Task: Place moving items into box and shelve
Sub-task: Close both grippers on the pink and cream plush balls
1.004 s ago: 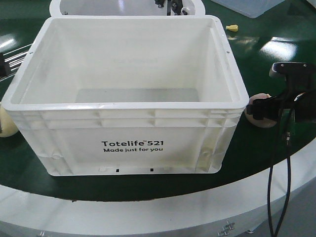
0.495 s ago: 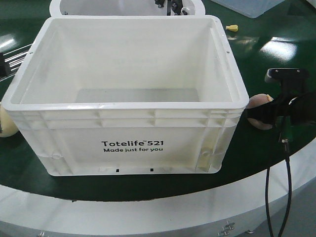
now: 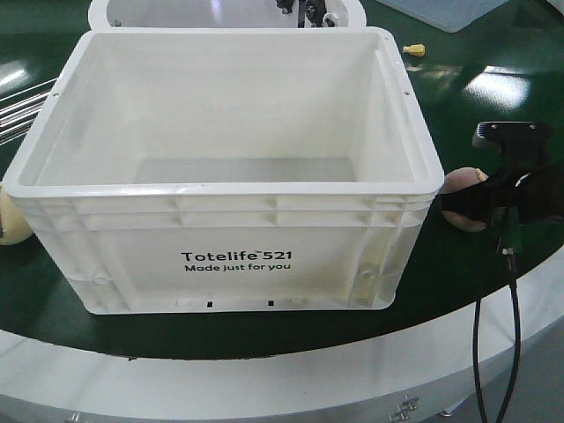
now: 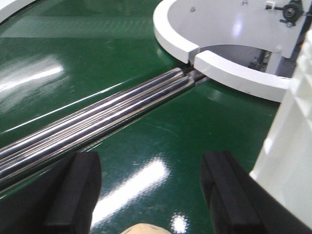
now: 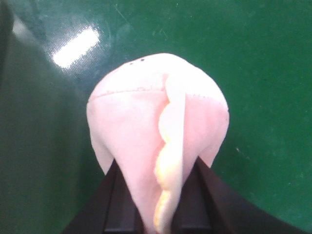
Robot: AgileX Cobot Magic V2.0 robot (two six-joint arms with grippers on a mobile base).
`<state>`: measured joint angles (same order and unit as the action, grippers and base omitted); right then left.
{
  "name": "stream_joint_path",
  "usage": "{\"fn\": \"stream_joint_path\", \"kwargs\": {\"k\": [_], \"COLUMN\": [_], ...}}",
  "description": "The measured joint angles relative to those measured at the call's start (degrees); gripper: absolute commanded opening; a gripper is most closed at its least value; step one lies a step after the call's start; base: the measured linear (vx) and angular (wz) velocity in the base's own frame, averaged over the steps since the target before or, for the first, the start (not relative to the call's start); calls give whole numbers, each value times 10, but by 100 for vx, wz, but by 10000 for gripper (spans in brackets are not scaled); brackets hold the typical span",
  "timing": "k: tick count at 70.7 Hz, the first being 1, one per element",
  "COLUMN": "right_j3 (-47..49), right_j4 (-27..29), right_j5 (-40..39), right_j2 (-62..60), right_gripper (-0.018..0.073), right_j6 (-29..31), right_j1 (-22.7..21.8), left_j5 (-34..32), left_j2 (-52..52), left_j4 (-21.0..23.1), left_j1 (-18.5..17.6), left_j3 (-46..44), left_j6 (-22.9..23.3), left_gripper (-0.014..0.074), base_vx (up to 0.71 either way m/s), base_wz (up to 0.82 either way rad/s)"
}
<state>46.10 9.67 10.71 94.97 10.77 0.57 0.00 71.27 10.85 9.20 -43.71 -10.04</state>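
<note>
On a glossy green table (image 3: 458, 264), just right of the white box (image 3: 238, 238) and outside it: pink lump (image 5: 141, 126), pinched tight by the right gripper (image 5: 161, 214). At left, beside steel rails (image 4: 97, 122): left gripper (image 4: 153, 195), spread wide, gripping nothing, box wall to its right.

Brand and number: "Totelife 521", black print on the front wall of the white crate (image 3: 229, 176)
Slogan: "Made just for you", directly beneath the brand line on that wall
</note>
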Motion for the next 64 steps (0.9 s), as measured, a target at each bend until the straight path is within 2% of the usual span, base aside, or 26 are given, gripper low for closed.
{"fn": "stream_joint_path", "kwargs": {"k": [21,64], "right_j3": [0,0], "right_j4": [0,0], "right_j5": [0,0], "right_j2": [0,0], "right_gripper": [-15,-15], "right_j6": [1,1], "right_j1": [0,0], "left_j5": [0,58], "left_j2": [29,139], "left_j4": [0,0], "left_j1": [3,3], "left_j3": [-1,-1], "left_j6": [2,2], "left_gripper": [555,555], "base_vx": [0,0], "base_wz": [0,0]}}
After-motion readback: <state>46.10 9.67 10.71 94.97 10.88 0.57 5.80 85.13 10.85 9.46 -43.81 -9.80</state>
